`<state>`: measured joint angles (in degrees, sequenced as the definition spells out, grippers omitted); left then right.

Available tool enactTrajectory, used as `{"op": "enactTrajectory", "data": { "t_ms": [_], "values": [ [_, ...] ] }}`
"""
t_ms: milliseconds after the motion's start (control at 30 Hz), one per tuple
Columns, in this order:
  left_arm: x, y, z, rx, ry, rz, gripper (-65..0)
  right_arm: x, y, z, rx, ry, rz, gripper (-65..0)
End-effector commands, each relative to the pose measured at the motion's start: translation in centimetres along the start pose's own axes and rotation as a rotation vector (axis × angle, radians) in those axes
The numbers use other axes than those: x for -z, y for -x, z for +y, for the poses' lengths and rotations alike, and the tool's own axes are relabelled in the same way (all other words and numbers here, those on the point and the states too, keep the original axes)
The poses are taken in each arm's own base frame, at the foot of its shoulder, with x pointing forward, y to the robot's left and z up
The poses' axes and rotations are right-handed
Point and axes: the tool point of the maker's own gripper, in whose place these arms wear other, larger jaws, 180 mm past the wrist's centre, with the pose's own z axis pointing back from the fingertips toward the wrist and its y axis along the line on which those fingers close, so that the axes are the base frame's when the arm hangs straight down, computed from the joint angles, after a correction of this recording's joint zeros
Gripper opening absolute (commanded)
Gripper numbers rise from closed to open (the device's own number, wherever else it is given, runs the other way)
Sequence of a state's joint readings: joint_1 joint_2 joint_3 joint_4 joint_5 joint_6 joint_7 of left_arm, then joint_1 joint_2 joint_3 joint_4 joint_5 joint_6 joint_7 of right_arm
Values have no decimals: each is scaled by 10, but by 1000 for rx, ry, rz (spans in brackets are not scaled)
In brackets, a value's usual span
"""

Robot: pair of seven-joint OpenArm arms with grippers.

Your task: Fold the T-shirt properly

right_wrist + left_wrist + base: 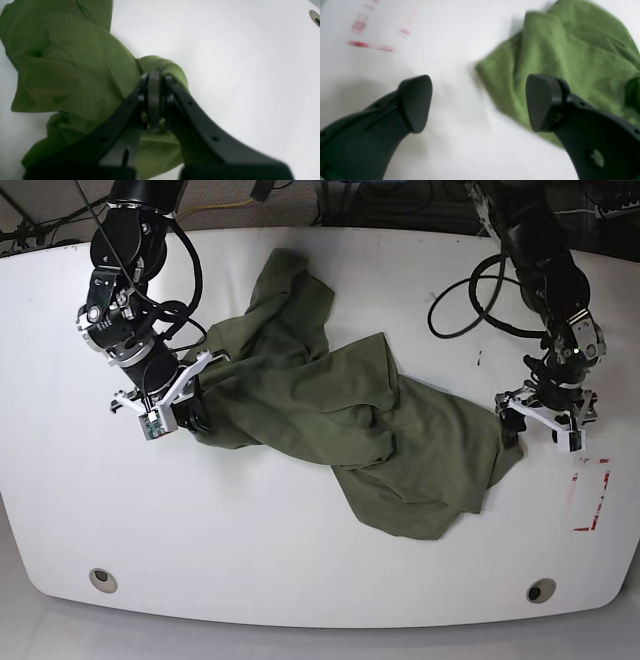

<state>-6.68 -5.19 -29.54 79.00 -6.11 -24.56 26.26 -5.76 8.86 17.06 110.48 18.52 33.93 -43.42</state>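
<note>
The olive-green T-shirt (380, 420) lies crumpled and spread across the middle of the white table (300, 560). My right gripper (195, 415), on the left of the base view, is shut on a bunched edge of the T-shirt (70, 62); in the right wrist view its fingers (155, 85) pinch a roll of cloth. My left gripper (537, 428) is open and empty at the shirt's right edge. In the left wrist view the left gripper (480, 105) hangs well above the table, one finger over bare table and the other over the T-shirt's (570, 50) edge.
Red marks (592, 495) are on the table just right of the left gripper, also in the left wrist view (370, 45). Black cables (470, 290) loop near the left arm. Round holes (100, 578) (541, 591) sit near the table's front edge.
</note>
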Motion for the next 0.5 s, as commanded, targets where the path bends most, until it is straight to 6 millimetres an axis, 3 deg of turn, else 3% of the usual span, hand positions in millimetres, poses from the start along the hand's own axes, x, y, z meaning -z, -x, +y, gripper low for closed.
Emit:
{"op": "enactTrajectory", "data": {
  "t_ms": [0,367,467],
  "values": [
    [11,-14,10,-13,-1,-32,-97,-2,-17,-3,-13,3,-61,-650],
    [53,0,0,-133,48,53,-97,-2,-18,-3,-6,7,-62,-650],
    [61,5,-13,-132,80,82,-97,-2,-18,-4,-6,8,-63,-650]
  ]
}}
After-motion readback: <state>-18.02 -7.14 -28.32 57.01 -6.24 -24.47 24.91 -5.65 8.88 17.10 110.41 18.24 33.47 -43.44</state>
